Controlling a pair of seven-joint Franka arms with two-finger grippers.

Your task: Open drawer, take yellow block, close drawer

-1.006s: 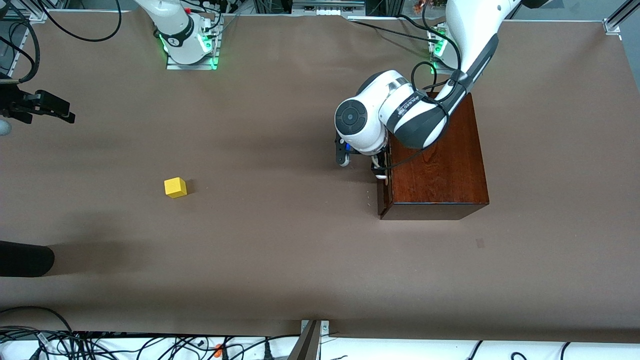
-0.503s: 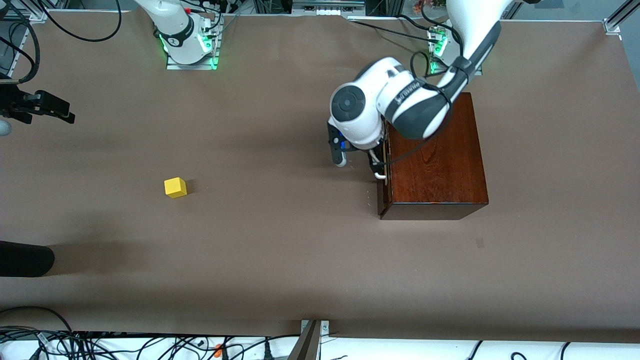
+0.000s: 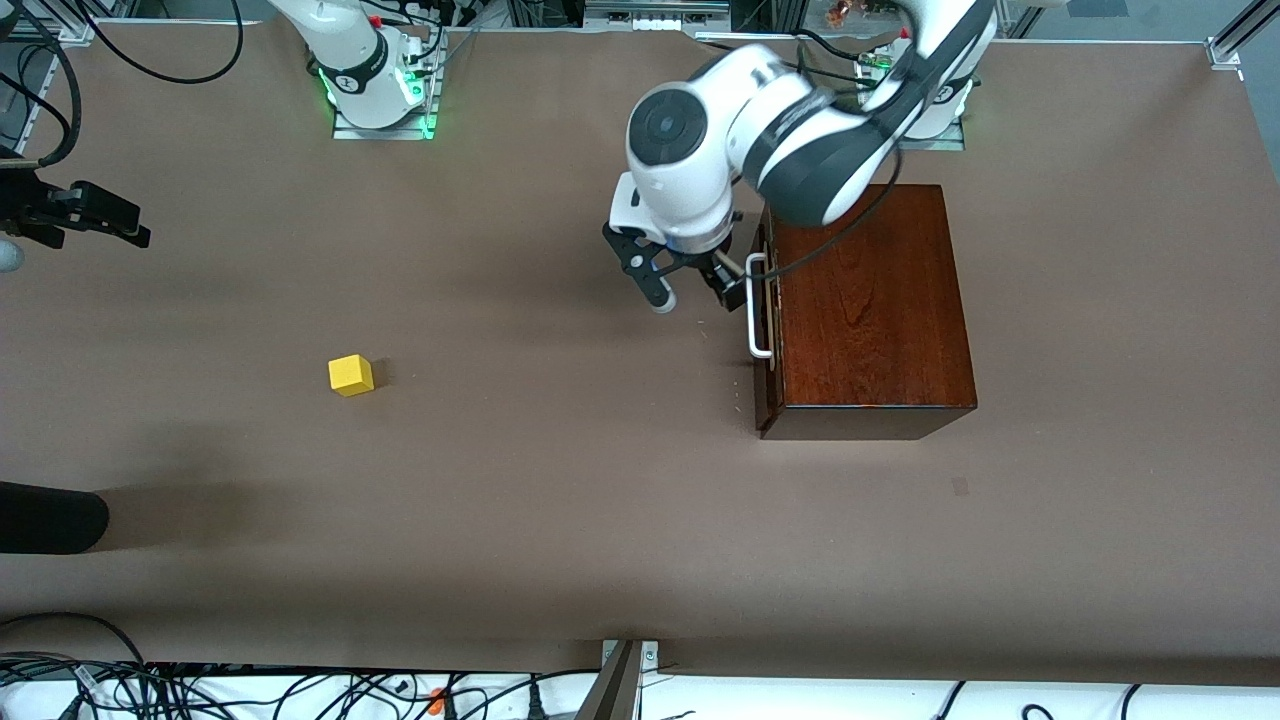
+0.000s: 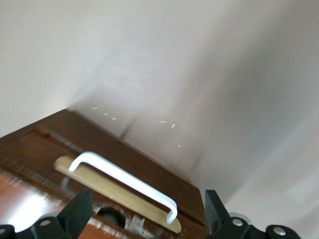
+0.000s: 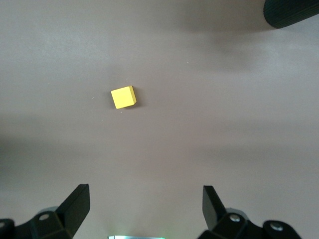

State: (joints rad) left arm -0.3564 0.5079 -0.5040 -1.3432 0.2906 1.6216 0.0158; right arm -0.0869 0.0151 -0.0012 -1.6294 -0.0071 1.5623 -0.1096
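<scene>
your left gripper (image 3: 690, 291) hangs open and empty beside the shut drawer (image 3: 765, 330); hook its stiff white bar handle (image 3: 755, 305) mid-span. the right gripper (image 5: 144, 211), open and empty, waits over the light, rigid yellow block (image 3: 351, 375).

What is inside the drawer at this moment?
Cannot be seen: the drawer sits shut in the wooden box, its contents covered. The yellow block lies out on the table.

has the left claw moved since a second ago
Yes. The left claw has lifted off the drawer's white handle and now hangs open over the table beside the fixed wooden box, shifted toward the arms' bases.
</scene>
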